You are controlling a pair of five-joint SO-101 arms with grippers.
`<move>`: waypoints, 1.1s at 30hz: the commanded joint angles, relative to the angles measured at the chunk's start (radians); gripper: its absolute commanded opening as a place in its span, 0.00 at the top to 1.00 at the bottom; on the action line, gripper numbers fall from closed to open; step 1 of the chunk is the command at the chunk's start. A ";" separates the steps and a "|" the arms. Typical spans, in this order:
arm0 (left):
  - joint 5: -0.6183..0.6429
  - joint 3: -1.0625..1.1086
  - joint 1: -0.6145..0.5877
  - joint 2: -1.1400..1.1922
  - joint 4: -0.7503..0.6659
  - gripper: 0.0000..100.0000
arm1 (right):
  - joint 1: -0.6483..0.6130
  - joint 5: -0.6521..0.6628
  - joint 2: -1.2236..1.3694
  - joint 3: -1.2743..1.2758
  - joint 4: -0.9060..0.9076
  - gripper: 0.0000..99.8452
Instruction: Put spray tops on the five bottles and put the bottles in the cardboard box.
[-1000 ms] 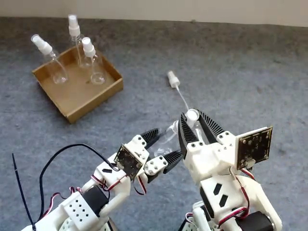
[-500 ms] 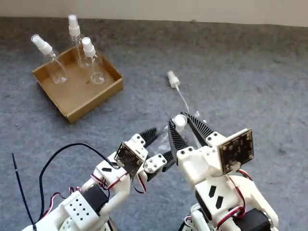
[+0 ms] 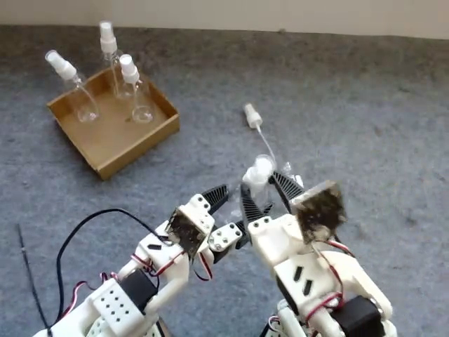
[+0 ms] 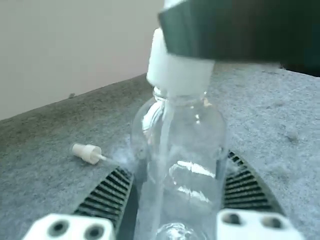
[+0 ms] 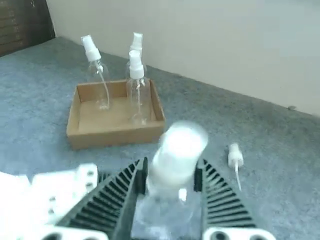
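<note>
A clear bottle stands upright between the fingers of my left gripper, which is shut on its body. A white spray top sits at the bottle's neck, its tube hanging down inside. My right gripper is opening around that spray top from above, just over the left gripper. In the right wrist view, the spray top is loose between the ribbed black fingers. The cardboard box at the far left holds three capped bottles. One loose spray top lies on the carpet beyond the grippers.
Grey carpet covers the whole table, with open room to the right and between the box and the arms. A black cable loops beside the left arm. A pale wall runs along the far edge.
My right gripper has carried the spray top leftward and toward the left gripper, turning as it went. The top now sits over the held bottle's neck. The left gripper has stayed put.
</note>
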 commanded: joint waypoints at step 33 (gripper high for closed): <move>-0.006 0.025 -0.275 -0.018 -0.149 0.94 | -0.001 0.112 -0.008 0.051 0.111 0.82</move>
